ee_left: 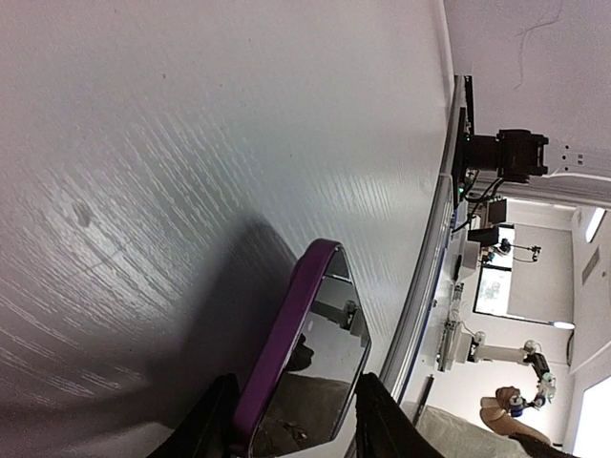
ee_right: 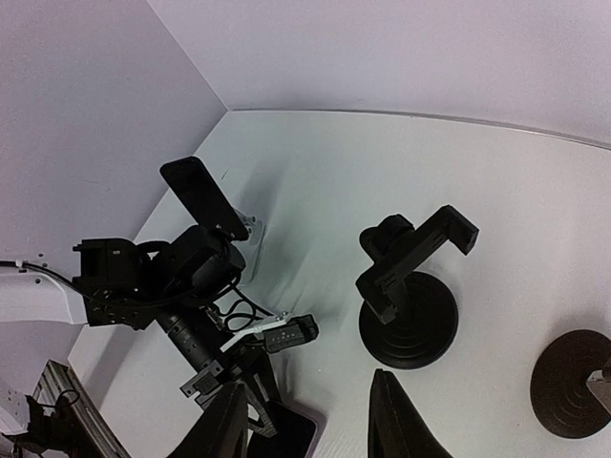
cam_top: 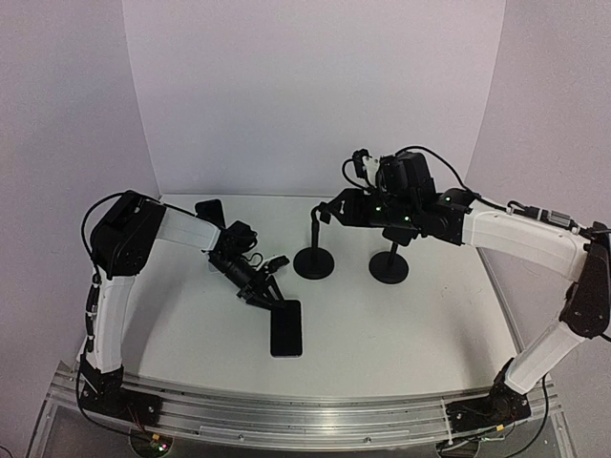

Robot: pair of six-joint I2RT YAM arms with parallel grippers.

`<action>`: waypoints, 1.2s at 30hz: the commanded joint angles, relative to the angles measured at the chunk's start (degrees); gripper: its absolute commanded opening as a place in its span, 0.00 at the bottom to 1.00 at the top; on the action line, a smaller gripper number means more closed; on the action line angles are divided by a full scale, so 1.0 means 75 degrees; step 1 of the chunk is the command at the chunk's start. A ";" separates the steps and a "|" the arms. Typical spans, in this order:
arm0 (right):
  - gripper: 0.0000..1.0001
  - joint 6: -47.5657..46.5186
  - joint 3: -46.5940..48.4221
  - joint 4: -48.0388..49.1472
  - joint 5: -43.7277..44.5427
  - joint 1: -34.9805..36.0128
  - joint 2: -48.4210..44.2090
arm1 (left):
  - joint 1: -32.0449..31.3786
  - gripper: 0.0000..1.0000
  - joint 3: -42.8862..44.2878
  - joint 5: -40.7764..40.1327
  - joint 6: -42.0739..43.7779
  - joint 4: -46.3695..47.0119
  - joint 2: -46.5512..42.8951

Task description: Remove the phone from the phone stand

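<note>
Left gripper (ee_left: 298,380) jaws opening at phone (cam_top: 286,329), fingers either side of purple case. Phone flat, low at table (cam_top: 410,329) front; contact unclear. Well apart from phone stand (ee_right: 412,286). Right gripper (ee_right: 305,382) jaws released, holding nothing, above stand. Second stand base (ee_right: 573,382) just beside.

Glossy black phone (ee_left: 310,372) with purple edge, black phone stand (ee_right: 409,286), plain white table (cam_top: 401,324).

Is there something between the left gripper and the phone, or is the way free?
Nothing visible stands between them: the end of the phone sits directly between the fingers of the left gripper.
</note>
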 commanded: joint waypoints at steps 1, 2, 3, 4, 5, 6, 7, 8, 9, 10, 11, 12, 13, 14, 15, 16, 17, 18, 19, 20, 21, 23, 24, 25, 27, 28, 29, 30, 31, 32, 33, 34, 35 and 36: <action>0.38 -0.0011 0.0187 0.0027 -0.0077 0.0047 -0.0037 | 0.0008 0.42 0.0521 -0.0372 0.0100 -0.0165 -0.0114; 0.38 -0.0022 0.0191 0.0027 -0.0082 0.0044 -0.0038 | 0.0005 0.42 0.0586 -0.0499 0.0060 -0.0177 -0.0119; 0.38 -0.0022 0.0189 0.0033 -0.0077 0.0044 -0.0038 | -0.0005 0.43 0.0609 -0.0534 0.0045 -0.0205 -0.0119; 0.38 -0.0023 0.0188 0.0029 -0.0076 0.0041 -0.0038 | -0.0006 0.43 0.0650 -0.0569 0.0043 -0.0225 -0.0120; 0.38 -0.0023 0.0194 0.0028 -0.0079 0.0038 -0.0038 | -0.0007 0.43 0.0666 -0.0604 0.0049 -0.0268 -0.0114; 0.38 -0.0023 0.0189 0.0027 -0.0077 0.0040 -0.0038 | -0.0004 0.44 0.0669 -0.0629 0.0070 -0.0319 -0.0119; 0.38 -0.0023 0.0189 0.0035 -0.0079 0.0047 -0.0048 | -0.0006 0.44 0.0659 -0.0640 0.0087 -0.0337 -0.0122; 0.38 -0.0023 0.0191 0.0028 -0.0077 0.0048 -0.0049 | -0.0007 0.44 0.0630 -0.0641 0.0097 -0.0335 -0.0120; 0.38 -0.0023 0.0195 0.0034 -0.0071 0.0048 -0.0055 | -0.0007 0.44 0.0612 -0.0637 0.0100 -0.0333 -0.0117; 0.38 -0.0023 0.0186 0.0030 -0.0065 0.0040 -0.0050 | -0.0007 0.44 0.0599 -0.0639 0.0101 -0.0323 -0.0103; 0.38 -0.0033 0.0186 0.0035 -0.0053 0.0045 -0.0038 | -0.0021 0.44 0.0608 -0.0614 0.0091 -0.0310 -0.0087; 0.38 -0.0028 0.0188 0.0032 -0.0053 0.0041 -0.0038 | -0.0019 0.44 0.0614 -0.0595 0.0090 -0.0301 -0.0079; 0.38 -0.0028 0.0201 0.0031 -0.0065 0.0044 -0.0029 | -0.0027 0.44 0.0646 -0.0574 0.0090 -0.0289 -0.0082; 0.38 -0.0023 0.0210 0.0028 -0.0076 0.0044 -0.0026 | -0.0036 0.44 0.0664 -0.0551 0.0090 -0.0266 -0.0086; 0.38 -0.0023 0.0217 0.0028 -0.0076 0.0047 -0.0026 | -0.0050 0.44 0.0687 -0.0553 0.0090 -0.0264 -0.0091; 0.39 -0.0031 0.0225 0.0027 -0.0077 0.0037 -0.0032 | -0.0065 0.44 0.0711 -0.0562 0.0088 -0.0243 -0.0085; 0.39 -0.0034 0.0221 0.0027 -0.0068 0.0042 -0.0027 | -0.0065 0.44 0.0729 -0.0565 0.0098 -0.0240 -0.0085; 0.39 -0.0044 0.0220 0.0027 -0.0054 0.0046 -0.0026 | -0.0065 0.44 0.0754 -0.0547 0.0090 -0.0230 -0.0087; 0.39 -0.0056 0.0236 0.0027 -0.0035 0.0038 -0.0026 | -0.0075 0.44 0.0777 -0.0537 0.0095 -0.0233 -0.0076; 0.39 -0.0057 0.0241 0.0027 -0.0030 0.0042 -0.0017 | -0.0077 0.44 0.0803 -0.0541 0.0100 -0.0229 -0.0068; 0.39 -0.0061 0.0240 0.0027 -0.0018 0.0047 -0.0014 | -0.0077 0.44 0.0837 -0.0542 0.0101 -0.0238 -0.0053; 0.39 -0.0047 0.0243 0.0027 -0.0006 0.0044 0.0008 | -0.0077 0.44 0.0942 -0.0546 0.0128 -0.0281 0.0001; 0.39 -0.0049 0.0243 0.0027 -0.0016 0.0041 0.0009 | -0.0077 0.44 0.0987 -0.0546 0.0141 -0.0300 0.0014; 0.39 -0.0046 0.0252 0.0027 -0.0018 0.0041 0.0020 | -0.0077 0.44 0.1032 -0.0548 0.0137 -0.0308 0.0020; 0.39 -0.0046 0.0244 0.0027 -0.0010 0.0047 0.0010 | -0.0077 0.44 0.1054 -0.0541 0.0136 -0.0309 0.0021; 0.39 -0.0047 0.0237 0.0018 -0.0006 0.0043 0.0001 | -0.0077 0.44 0.1057 -0.0541 0.0136 -0.0315 0.0021; 0.39 -0.0046 0.0236 0.0016 0.0014 0.0041 -0.0002 | -0.0077 0.44 0.1040 -0.0547 0.0144 -0.0320 0.0021; 0.39 -0.0052 0.0240 0.0010 0.0027 0.0044 -0.0008 | -0.0077 0.44 0.1030 -0.0544 0.0146 -0.0327 0.0015; 0.39 -0.0030 0.0230 -0.0005 0.0038 0.0046 -0.0020 | -0.0078 0.44 0.0979 -0.0561 0.0145 -0.0322 -0.0007; 0.39 -0.0002 0.0219 -0.0047 0.0082 0.0045 -0.0029 | -0.0077 0.44 0.0874 -0.0620 0.0137 -0.0304 -0.0041; 0.40 0.0036 0.0208 -0.0067 0.0112 0.0044 -0.0035 | -0.0077 0.44 0.0818 -0.0655 0.0137 -0.0294 -0.0056; 0.40 0.0042 0.0202 -0.0078 0.0123 0.0041 -0.0037 | -0.0077 0.44 0.0802 -0.0663 0.0142 -0.0288 -0.0064; 0.40 0.0083 0.0212 -0.0141 0.0195 0.0041 -0.0037 | -0.0077 0.44 0.0740 -0.0704 0.0147 -0.0276 -0.0098; 0.40 0.0128 0.0235 -0.0242 0.0290 0.0046 -0.0048 | -0.0068 0.44 0.0697 -0.0727 0.0157 -0.0263 -0.0155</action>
